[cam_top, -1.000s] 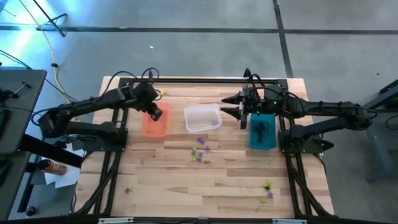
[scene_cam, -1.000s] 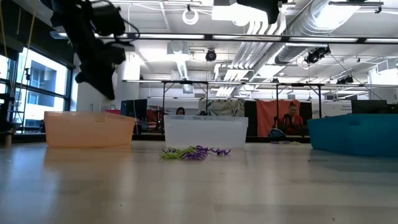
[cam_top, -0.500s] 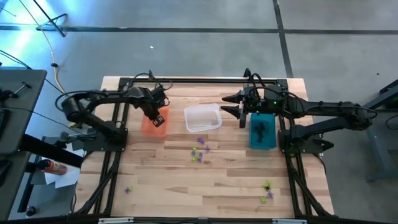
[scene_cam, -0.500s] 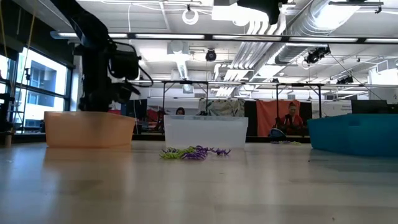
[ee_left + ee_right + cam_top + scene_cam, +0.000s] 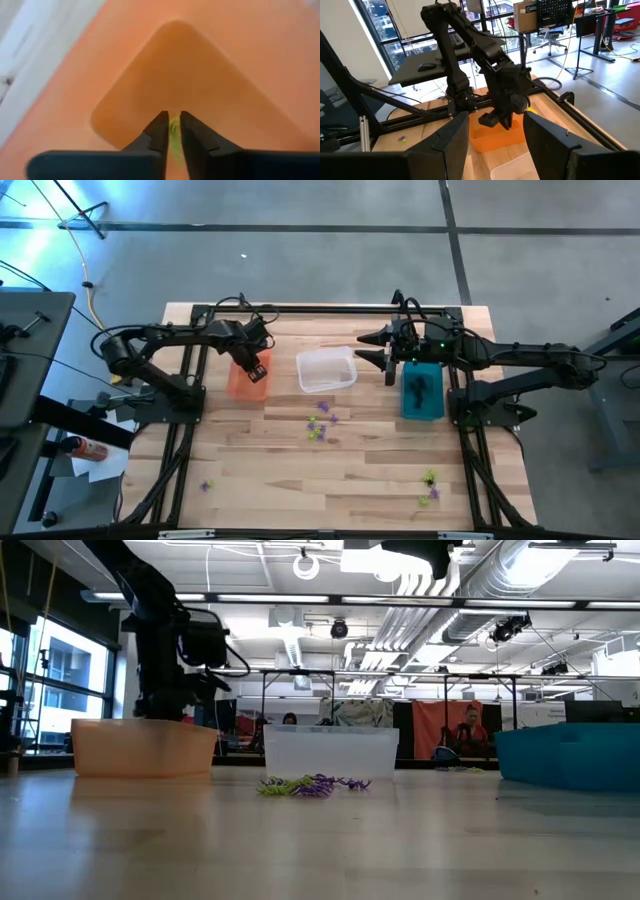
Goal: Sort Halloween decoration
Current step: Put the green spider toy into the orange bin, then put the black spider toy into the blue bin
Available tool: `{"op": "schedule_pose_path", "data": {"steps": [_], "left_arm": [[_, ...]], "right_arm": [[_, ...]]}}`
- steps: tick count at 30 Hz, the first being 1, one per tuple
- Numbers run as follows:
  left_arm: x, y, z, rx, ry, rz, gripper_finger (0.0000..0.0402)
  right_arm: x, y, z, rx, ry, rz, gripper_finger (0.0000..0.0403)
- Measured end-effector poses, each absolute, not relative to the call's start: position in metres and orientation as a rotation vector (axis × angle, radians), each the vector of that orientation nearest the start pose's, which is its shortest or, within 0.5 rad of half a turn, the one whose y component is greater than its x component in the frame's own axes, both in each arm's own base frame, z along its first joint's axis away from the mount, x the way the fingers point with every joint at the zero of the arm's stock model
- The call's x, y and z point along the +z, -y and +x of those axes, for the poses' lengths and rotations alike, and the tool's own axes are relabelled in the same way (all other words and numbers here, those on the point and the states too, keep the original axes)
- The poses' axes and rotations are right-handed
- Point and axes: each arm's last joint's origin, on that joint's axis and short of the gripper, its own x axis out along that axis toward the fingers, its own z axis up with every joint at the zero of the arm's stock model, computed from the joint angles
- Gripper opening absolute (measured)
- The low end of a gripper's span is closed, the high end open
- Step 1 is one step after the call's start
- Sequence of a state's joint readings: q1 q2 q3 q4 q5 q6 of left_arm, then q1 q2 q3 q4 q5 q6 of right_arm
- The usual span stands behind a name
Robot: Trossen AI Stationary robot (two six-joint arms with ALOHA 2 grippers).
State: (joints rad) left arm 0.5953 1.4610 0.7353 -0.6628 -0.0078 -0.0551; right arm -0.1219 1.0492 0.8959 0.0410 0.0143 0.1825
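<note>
I've got the left gripper (image 5: 170,131) low inside the orange bin (image 5: 236,383), fingers (image 5: 158,131) barely parted around a yellow-green trinket (image 5: 174,134) for dropping, while the right gripper's (image 5: 496,131) fingers wait spread to the left of the teal bin (image 5: 432,407).

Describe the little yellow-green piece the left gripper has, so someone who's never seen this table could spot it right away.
Start at the wooden table and find the orange bin, the leftmost of three bins in a row. The left gripper reaches down into it, and the yellow-green trinket sits between its dark fingers. Unlike the other trinkets, scattered on the bare tabletop, this one hangs over the orange bin's floor.
</note>
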Motion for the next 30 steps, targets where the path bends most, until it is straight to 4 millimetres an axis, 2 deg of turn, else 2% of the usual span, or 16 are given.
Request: {"op": "schedule_pose_path", "data": {"steps": [8, 12, 17, 22, 26, 30], "left_arm": [[0.181, -0.122, 0.181, 0.530, -1.232, -0.440, 0.0148], [0.211, -0.116, 0.176, 0.501, -1.067, -0.487, 0.0180], [0.271, -0.102, 0.174, 0.417, -0.661, -0.514, 0.0190], [0.319, -0.074, 0.173, 0.230, -0.289, -0.397, 0.0186], [0.336, -0.052, 0.179, 0.092, -0.149, -0.350, 0.0188], [0.340, -0.034, 0.186, 0.029, -0.117, -0.304, 0.0188]], "right_arm": [[0.343, 0.029, 0.234, -0.145, -0.100, 0.181, 0.0183], [0.344, 0.029, 0.234, -0.141, -0.091, 0.180, 0.0183], [0.348, 0.029, 0.234, -0.136, -0.053, 0.178, 0.0183], [0.349, 0.029, 0.234, -0.126, -0.045, 0.185, 0.0183], [0.349, 0.028, 0.234, -0.089, -0.048, 0.212, 0.0183], [0.349, 0.026, 0.235, -0.043, -0.054, 0.231, 0.0183]]}}
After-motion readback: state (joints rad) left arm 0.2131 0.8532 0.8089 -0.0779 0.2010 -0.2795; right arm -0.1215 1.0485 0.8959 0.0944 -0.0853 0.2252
